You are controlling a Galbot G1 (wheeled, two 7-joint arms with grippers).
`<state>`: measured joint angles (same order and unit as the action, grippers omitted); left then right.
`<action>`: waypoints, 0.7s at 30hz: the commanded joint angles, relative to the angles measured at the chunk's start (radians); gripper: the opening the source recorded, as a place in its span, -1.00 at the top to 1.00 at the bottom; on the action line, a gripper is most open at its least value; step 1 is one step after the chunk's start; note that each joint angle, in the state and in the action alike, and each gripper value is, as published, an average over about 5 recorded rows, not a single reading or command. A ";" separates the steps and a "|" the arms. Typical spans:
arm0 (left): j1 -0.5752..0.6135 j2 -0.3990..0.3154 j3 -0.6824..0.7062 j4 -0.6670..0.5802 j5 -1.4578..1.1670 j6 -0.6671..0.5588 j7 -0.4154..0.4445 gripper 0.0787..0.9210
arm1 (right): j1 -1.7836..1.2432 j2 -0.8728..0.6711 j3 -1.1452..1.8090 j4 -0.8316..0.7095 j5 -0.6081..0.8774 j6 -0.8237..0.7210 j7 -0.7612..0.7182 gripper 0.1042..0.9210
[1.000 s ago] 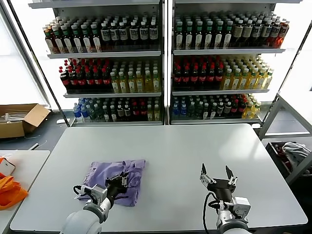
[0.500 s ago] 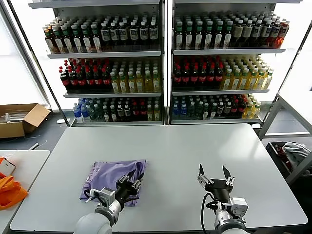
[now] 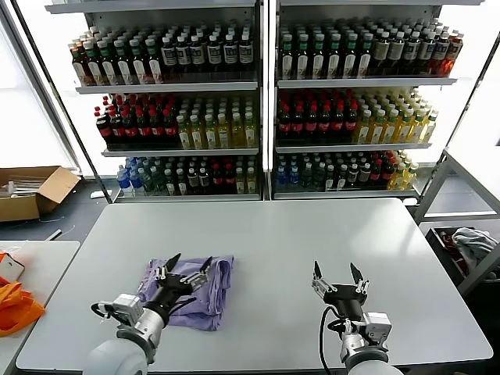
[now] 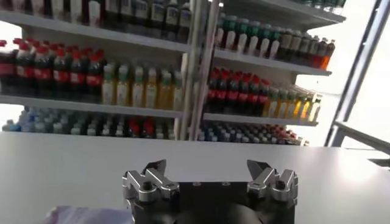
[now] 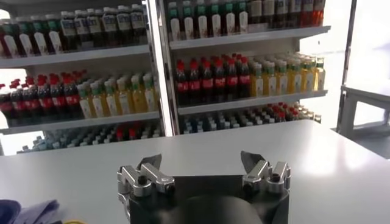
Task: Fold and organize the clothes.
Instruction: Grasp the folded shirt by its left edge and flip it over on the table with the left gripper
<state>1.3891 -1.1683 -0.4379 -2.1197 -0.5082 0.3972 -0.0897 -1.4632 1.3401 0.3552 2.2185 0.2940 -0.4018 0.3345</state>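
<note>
Lavender T-shirt (image 3: 191, 283) plain; table (image 3: 312, 242) pale grey; orange cloth (image 3: 14, 306)

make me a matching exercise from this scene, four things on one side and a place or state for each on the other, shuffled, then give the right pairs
Things:
1. lavender T-shirt
2. left gripper
3. right gripper
4. cardboard box

Places or states:
A. open, over bare table, right of the folded cloth
B. on the floor, far left, flaps open
C. folded in a bundle on the table's left half
D. open, above the folded cloth

Pairs: 1-C, 2-D, 3-A, 4-B
</note>
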 commanded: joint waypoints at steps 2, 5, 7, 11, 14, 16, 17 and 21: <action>0.107 0.053 -0.251 0.123 0.238 -0.049 -0.014 -0.76 | 0.032 -0.030 -0.004 -0.035 0.036 0.008 0.001 -0.76; 0.091 0.050 -0.242 0.157 0.246 -0.031 -0.013 -0.77 | 0.035 -0.036 -0.006 -0.041 0.040 0.007 0.001 -0.76; 0.086 0.048 -0.234 0.169 0.237 -0.015 -0.009 -0.77 | 0.034 -0.039 -0.003 -0.042 0.043 0.007 0.001 -0.76; 0.083 0.044 -0.218 0.168 0.170 0.016 0.006 -0.77 | 0.031 -0.042 0.004 -0.044 0.048 0.009 0.001 -0.76; 0.071 0.045 -0.207 0.176 0.131 0.027 0.014 -0.77 | 0.027 -0.042 0.008 -0.043 0.048 0.010 0.000 -0.76; 0.069 0.046 -0.200 0.178 0.099 0.034 0.018 -0.77 | 0.025 -0.040 0.010 -0.041 0.047 0.009 0.000 -0.76; 0.070 0.046 -0.197 0.177 0.085 0.036 0.022 -0.77 | 0.025 -0.039 0.011 -0.040 0.047 0.009 0.000 -0.76; 0.070 0.047 -0.191 0.181 0.056 0.040 0.039 -0.77 | 0.023 -0.033 0.011 -0.038 0.044 0.008 0.002 -0.76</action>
<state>1.4539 -1.1297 -0.6101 -1.9750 -0.3834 0.4142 -0.0748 -1.4431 1.3090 0.3652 2.1831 0.3342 -0.3946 0.3350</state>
